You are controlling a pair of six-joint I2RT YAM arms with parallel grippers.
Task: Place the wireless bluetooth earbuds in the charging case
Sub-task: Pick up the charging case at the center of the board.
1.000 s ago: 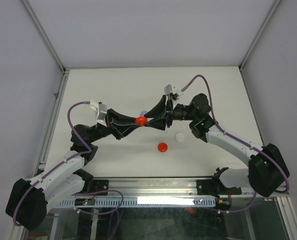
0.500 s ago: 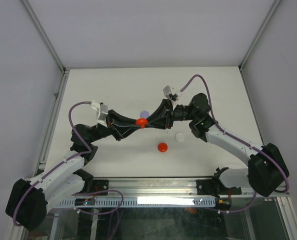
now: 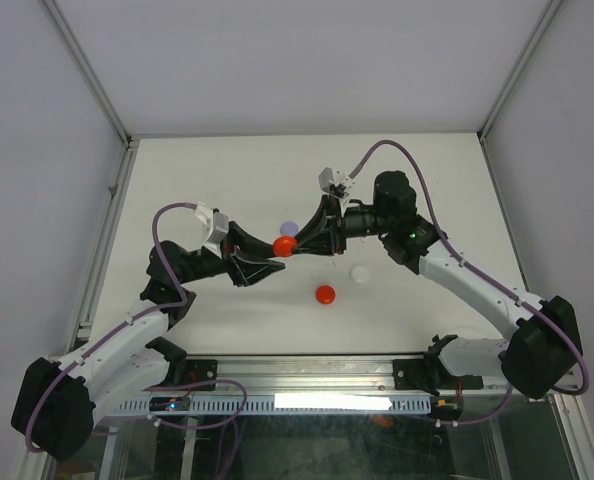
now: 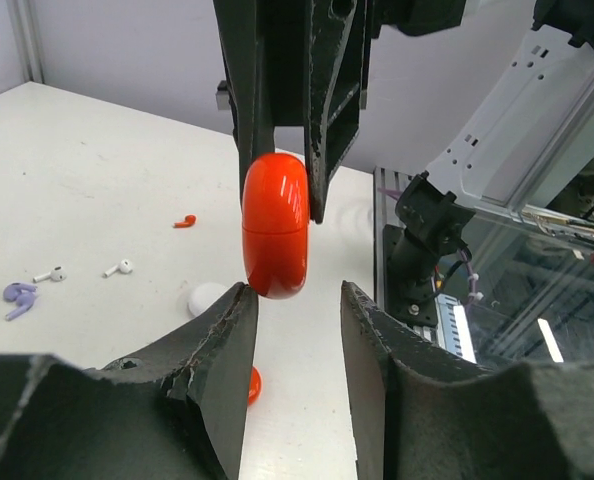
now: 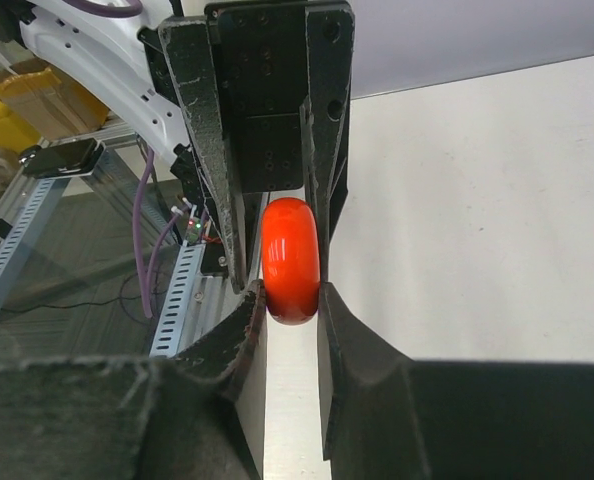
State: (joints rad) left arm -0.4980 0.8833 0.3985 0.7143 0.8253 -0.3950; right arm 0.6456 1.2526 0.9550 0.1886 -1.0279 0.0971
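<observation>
My right gripper point(image 5: 292, 295) is shut on a closed red charging case point(image 5: 292, 260) and holds it above the table point(image 3: 197, 170). The case also shows in the top view point(image 3: 285, 245) and in the left wrist view point(image 4: 275, 225). My left gripper point(image 4: 295, 300) is open and empty, just below and in front of the case; in the top view it point(image 3: 269, 266) sits left of the case. Tiny earbuds lie on the table in the left wrist view: a red earbud point(image 4: 184, 221), two white earbuds point(image 4: 119, 267) and a lilac earbud point(image 4: 17, 295).
A red disc point(image 3: 325, 294), a white disc point(image 3: 359, 272) and a lilac disc point(image 3: 288, 228) lie on the table near the grippers. The red disc point(image 4: 251, 385) and white disc point(image 4: 205, 297) lie to the right of my left fingers. A metal rail point(image 3: 307, 368) runs along the near edge.
My left gripper has opened, let go of the red case and moved down slightly. My right gripper has closed on the case.
</observation>
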